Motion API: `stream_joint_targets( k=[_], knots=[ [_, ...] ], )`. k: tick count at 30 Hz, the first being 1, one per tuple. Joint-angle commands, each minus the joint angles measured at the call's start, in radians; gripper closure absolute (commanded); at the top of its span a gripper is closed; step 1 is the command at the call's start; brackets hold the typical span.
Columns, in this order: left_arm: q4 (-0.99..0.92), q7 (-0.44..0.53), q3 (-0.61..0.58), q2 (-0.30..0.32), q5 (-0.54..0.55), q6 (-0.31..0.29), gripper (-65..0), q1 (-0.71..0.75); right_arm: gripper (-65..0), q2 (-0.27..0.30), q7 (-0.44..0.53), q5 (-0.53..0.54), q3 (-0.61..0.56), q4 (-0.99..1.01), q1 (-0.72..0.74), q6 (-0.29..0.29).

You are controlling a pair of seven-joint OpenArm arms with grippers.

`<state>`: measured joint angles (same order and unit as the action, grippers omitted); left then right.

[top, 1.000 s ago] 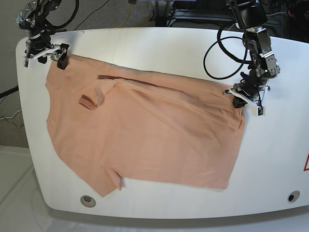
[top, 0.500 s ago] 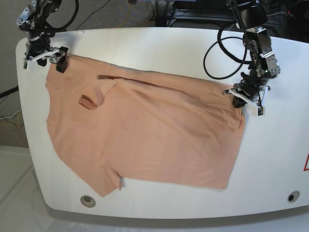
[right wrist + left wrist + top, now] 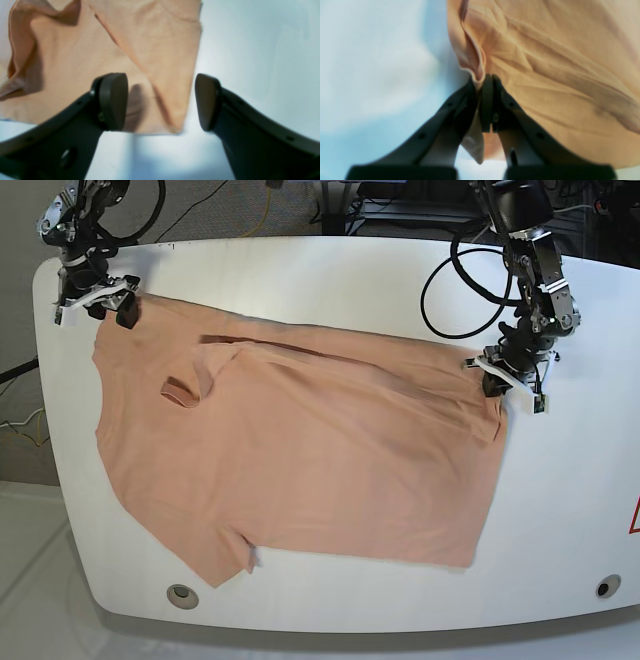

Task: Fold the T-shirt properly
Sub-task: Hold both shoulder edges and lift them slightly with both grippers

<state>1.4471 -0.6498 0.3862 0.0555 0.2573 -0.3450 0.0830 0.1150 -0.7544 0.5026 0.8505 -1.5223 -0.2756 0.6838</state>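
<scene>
The peach T-shirt lies spread flat on the white table, with one small fold near its upper left. My left gripper is at the shirt's right edge. In the left wrist view it is shut on a raised fold of the shirt's hem. My right gripper is at the shirt's far left corner. In the right wrist view it is open, one finger over the fabric and one over bare table, with the shirt's corner between them.
Black cables loop from the arm on the right over the table's back. Two round holes sit near the front edge. A red mark is at the right edge. The floor lies beyond the rounded left edge.
My left gripper has drawn slightly back with the hem in it. My right gripper has shifted a little toward the front right. The shirt has barely moved.
</scene>
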Motion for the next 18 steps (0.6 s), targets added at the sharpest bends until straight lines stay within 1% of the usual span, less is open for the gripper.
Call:
stream_joint_targets(
  k=[1,7,13,15,18],
  knots=[
    [0.028,-0.063,-0.002,0.002,-0.029,0.005,-0.5,0.016,-39.2,0.007,-0.011,0.011,-0.024,-0.013,-0.001,0.011],
    [0.083,-0.080,-0.002,-0.001,-0.029,0.005,-0.5,0.028,-39.1,0.002,-0.011,0.011,-0.066,-0.010,-0.001,0.011],
    [0.085,-0.080,0.000,-0.001,-0.029,0.005,-0.5,0.028,-38.2,0.001,-0.011,0.011,-0.078,-0.008,0.003,0.011],
    [0.085,-0.080,0.000,-0.001,-0.029,0.005,-0.5,0.028,-35.0,0.001,-0.011,0.011,-0.078,-0.008,0.006,0.011],
    [0.083,-0.080,0.000,-0.001,-0.029,0.005,-0.5,0.028,-26.1,0.005,-0.011,0.009,-0.075,-0.008,0.006,0.006]
  ],
)
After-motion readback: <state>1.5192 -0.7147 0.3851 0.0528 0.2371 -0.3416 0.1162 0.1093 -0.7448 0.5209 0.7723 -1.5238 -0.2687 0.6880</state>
